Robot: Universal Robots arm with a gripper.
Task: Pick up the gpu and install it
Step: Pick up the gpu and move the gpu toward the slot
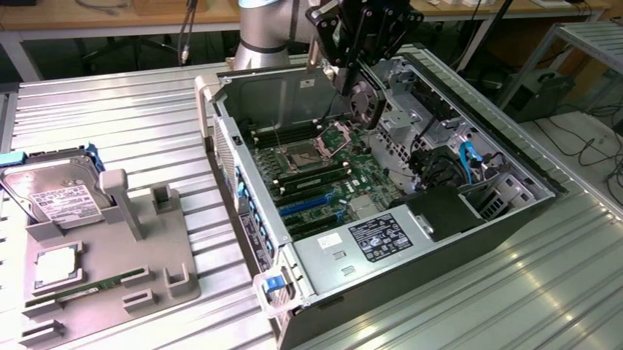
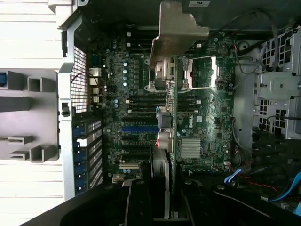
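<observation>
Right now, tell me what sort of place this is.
Probably a robotics lab bench for computer assembly: an open computer case lies on a metal table, a parts holder with a hard drive beside it, and the gripper holds the graphics card over the case.

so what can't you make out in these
- Wrist view: the gpu is edge-on, so its faces are hidden, and it covers the strip of board beneath it.
- Wrist view: the gripper is dark and cut by the bottom edge, so where its jaws pinch the gpu is unclear.
- Exterior view: the arm is cut by the top edge.
- Exterior view: the power supply label is too small to read.
</observation>
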